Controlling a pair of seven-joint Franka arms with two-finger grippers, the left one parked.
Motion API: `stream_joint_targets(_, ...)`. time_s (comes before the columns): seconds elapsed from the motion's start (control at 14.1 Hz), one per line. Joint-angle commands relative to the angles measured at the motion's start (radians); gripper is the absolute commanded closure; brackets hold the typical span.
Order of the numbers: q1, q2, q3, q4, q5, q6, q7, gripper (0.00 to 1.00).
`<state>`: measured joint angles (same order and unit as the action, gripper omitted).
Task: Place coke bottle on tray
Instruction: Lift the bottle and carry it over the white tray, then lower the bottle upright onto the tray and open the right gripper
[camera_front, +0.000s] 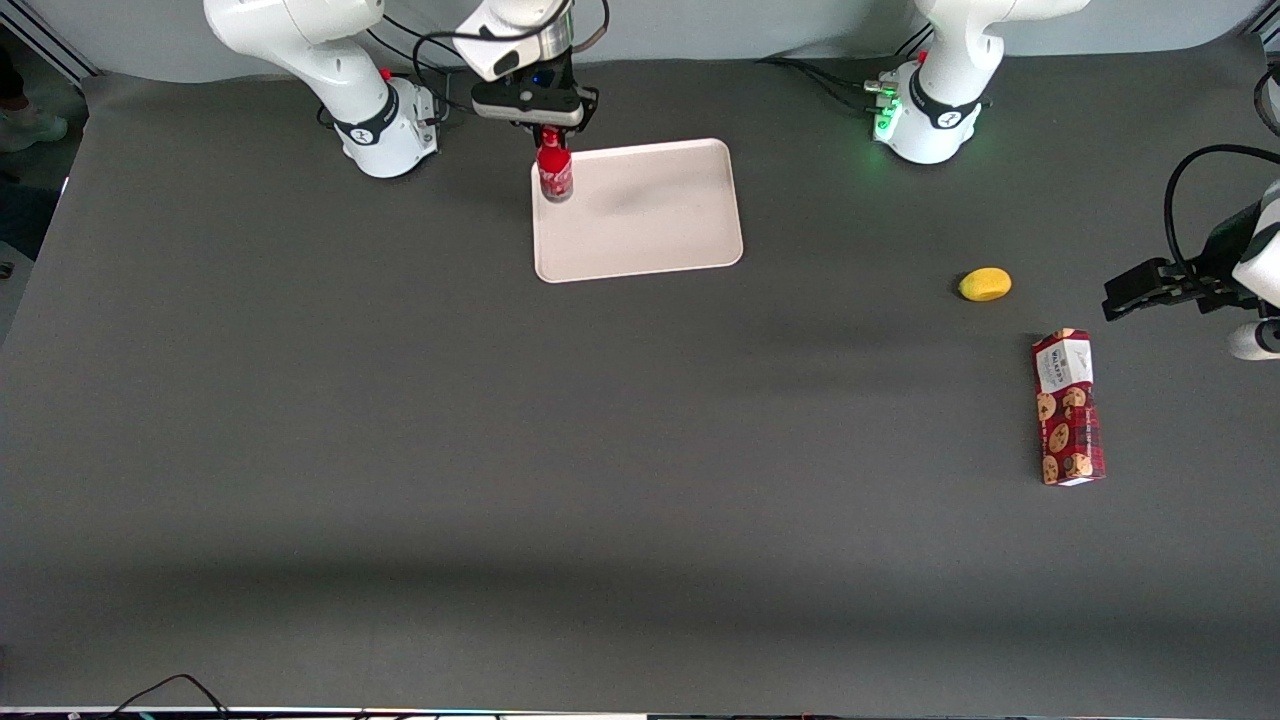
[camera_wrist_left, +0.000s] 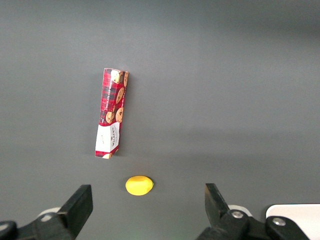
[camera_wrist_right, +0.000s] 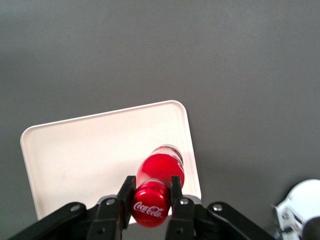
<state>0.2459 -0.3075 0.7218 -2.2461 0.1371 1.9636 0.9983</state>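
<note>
The coke bottle (camera_front: 555, 175) is a small red bottle with a red cap. It hangs upright over the edge of the tray (camera_front: 650, 215) that lies toward the working arm's end. My gripper (camera_front: 551, 132) is shut on its cap, straight above it. In the right wrist view the two fingers (camera_wrist_right: 125, 192) press the sides of the cap of the coke bottle (camera_wrist_right: 159, 175), with the pale tray (camera_wrist_right: 90, 150) below. I cannot tell whether the bottle's base touches the tray.
A yellow lemon-like object (camera_front: 985, 284) and a red patterned cookie box (camera_front: 1068, 407) lie on the dark table toward the parked arm's end. Both show in the left wrist view, the lemon-like object (camera_wrist_left: 139, 185) and the box (camera_wrist_left: 112, 113). The arm bases stand at the table's back edge.
</note>
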Motion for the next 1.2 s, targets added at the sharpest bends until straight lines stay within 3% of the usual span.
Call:
stream_joint_targets(0.0, -0.008, -0.071, 0.030, -0.148, 0.074, 0.173, 0.006, 1.00)
stream_joint_targets(0.71, -0.017, -0.048, 0.159, -0.310, 0.084, 0.405, 0.086, 1.00)
stream_joint_targets(0.78, -0.019, -0.048, 0.159, -0.310, 0.084, 0.405, 0.086, 0.80)
stream_joint_targets(0.85, -0.020, -0.047, 0.159, -0.310, 0.084, 0.405, 0.085, 0.36)
stream_joint_targets(0.92, -0.020, -0.045, 0.159, -0.310, 0.084, 0.405, 0.085, 0.31)
stream_joint_targets(1.13, -0.023, -0.039, 0.159, -0.308, 0.084, 0.403, 0.085, 0.04)
